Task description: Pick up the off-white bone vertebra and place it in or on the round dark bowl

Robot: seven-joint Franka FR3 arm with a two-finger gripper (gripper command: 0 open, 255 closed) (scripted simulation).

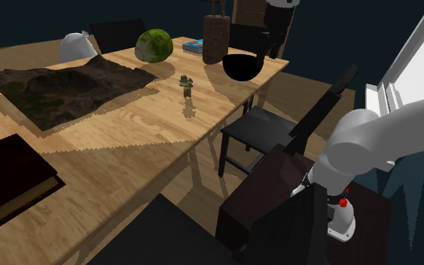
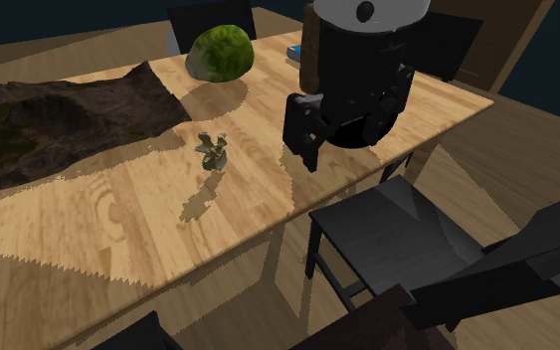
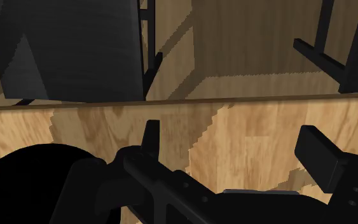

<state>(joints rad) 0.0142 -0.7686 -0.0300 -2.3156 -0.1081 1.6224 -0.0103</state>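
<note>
The vertebra (image 2: 211, 151) is sitting on the bare wood of the table (image 1: 127, 143), small and knobbly, more a dull greenish-grey than off-white in this light, and nothing is touching it. Just off one side of it is the corner of a dark, earthy-looking mat (image 1: 59, 86). Beyond that corner there's a round green lump (image 1: 154, 45), maybe a mossy rock, hard to say from here.

Further along sits the round black bowl (image 1: 242, 66), close to the table's edge. A brown cylinder (image 1: 215, 41) and a blue book (image 1: 193, 46) are right behind it.

The black gripper (image 3: 231, 127) hangs by the bowl, well apart from the vertebra, jaws spread wide with nothing between them. A black chair (image 1: 259, 128) stands at the table's edge below the bowl.
</note>
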